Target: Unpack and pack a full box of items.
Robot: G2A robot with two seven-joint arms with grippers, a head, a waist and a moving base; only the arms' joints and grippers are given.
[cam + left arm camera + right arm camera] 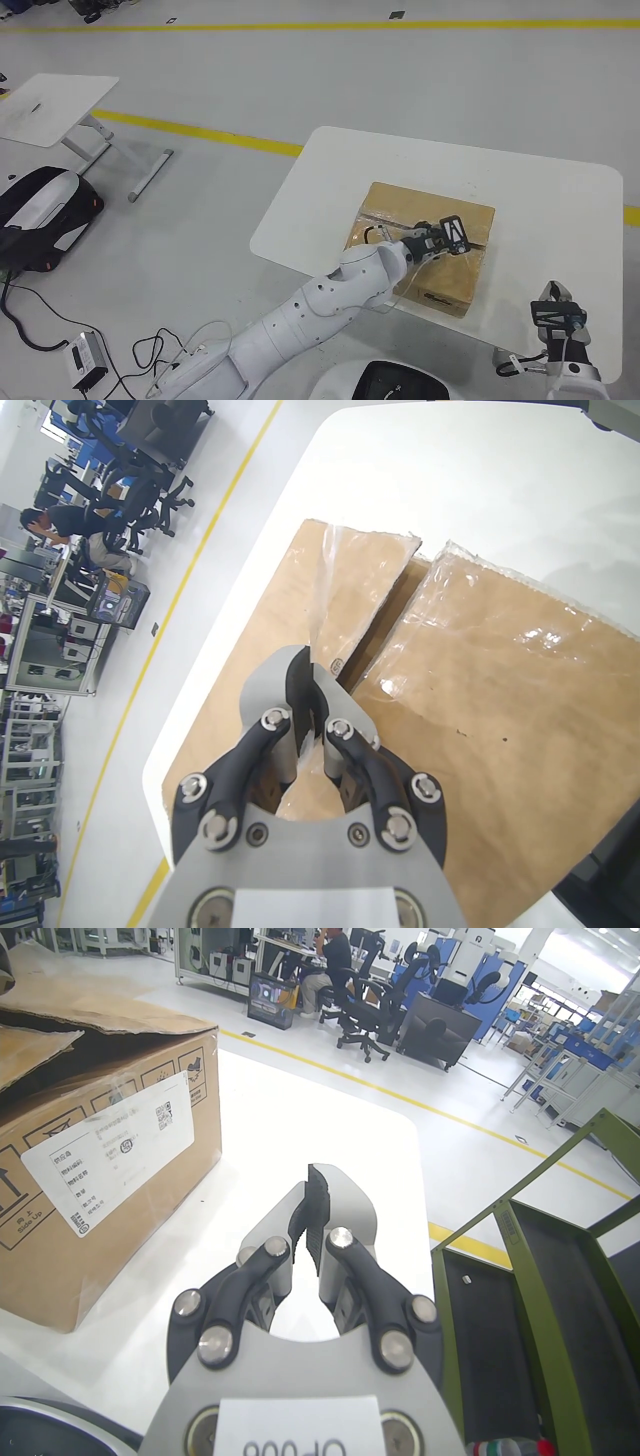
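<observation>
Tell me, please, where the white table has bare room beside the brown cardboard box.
Free: the white table's far strip behind the brown cardboard box, and the stretch between box and right edge. Crowded: the near side, with box, left gripper and right gripper.

Brown cardboard box (400,205), flaps ajar, clear tape (322,590) lifted, on table (560,190)

White table (560,190); green metal rack (575,1288) beside it.

One box (400,206), one table (545,190) (one side-table (55,105))
</observation>
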